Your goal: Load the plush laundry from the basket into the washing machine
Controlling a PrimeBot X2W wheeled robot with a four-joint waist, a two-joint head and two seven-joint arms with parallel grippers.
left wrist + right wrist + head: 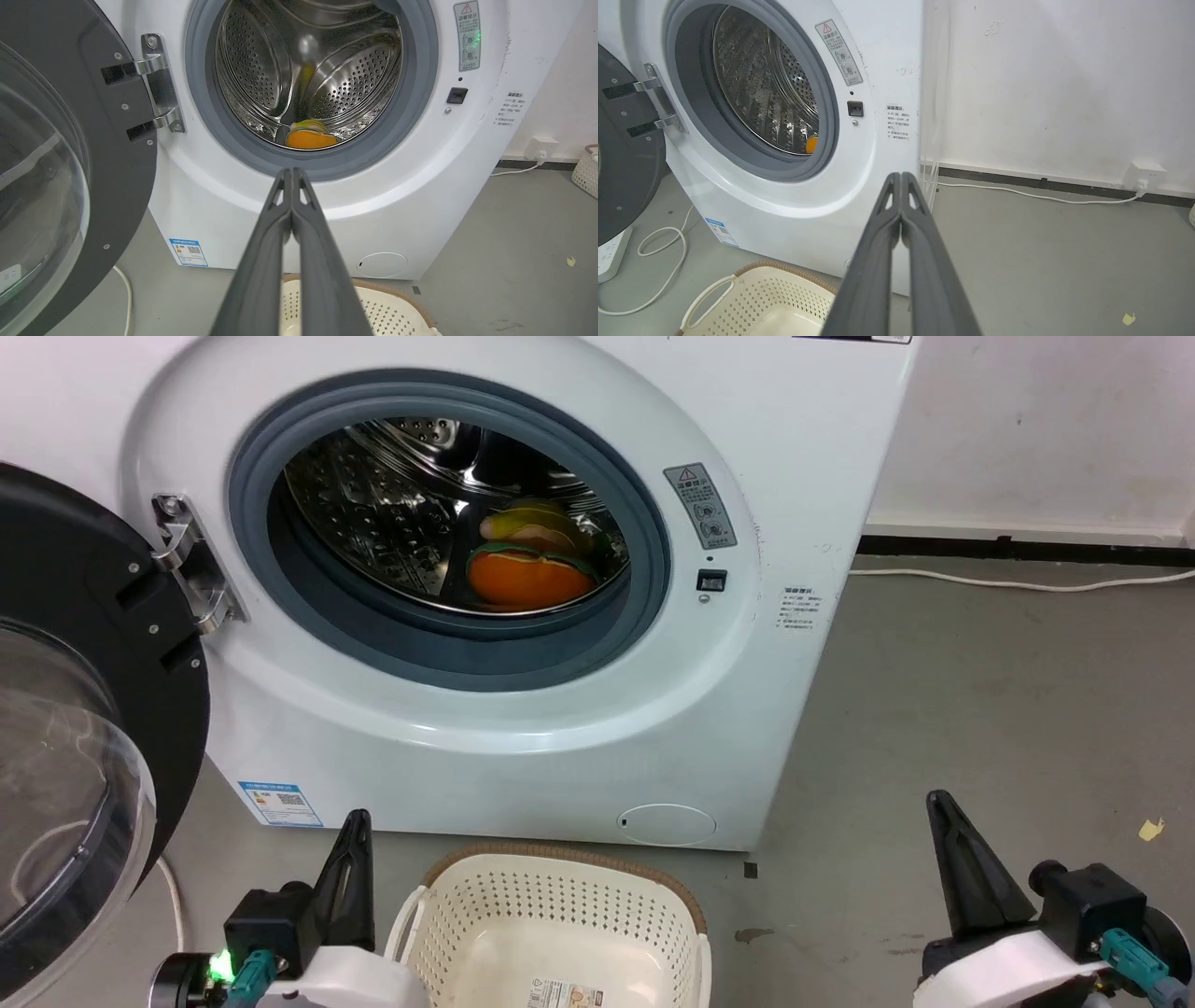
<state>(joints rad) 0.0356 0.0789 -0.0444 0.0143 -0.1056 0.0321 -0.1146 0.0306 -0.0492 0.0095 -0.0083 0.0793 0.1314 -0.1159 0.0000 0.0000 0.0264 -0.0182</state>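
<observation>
Plush laundry (527,574) lies low in the drum of the washing machine (560,737), with the door (93,644) swung wide. The basket (560,905) sits on the floor (980,709) at the washer's foot, likely to keep the carry short. It holds no plush, so the load looks done. Left pincer (356,826) and right pincer (938,807) are pressed together, holding nothing. The floor is grey concrete, and a cable (1008,583) runs along a scuffed white wall (1027,420).

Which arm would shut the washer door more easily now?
Probably the left. The door hangs open on the robot's left side, near the left pincer; the right pincer sits across the basket, farther away.
</observation>
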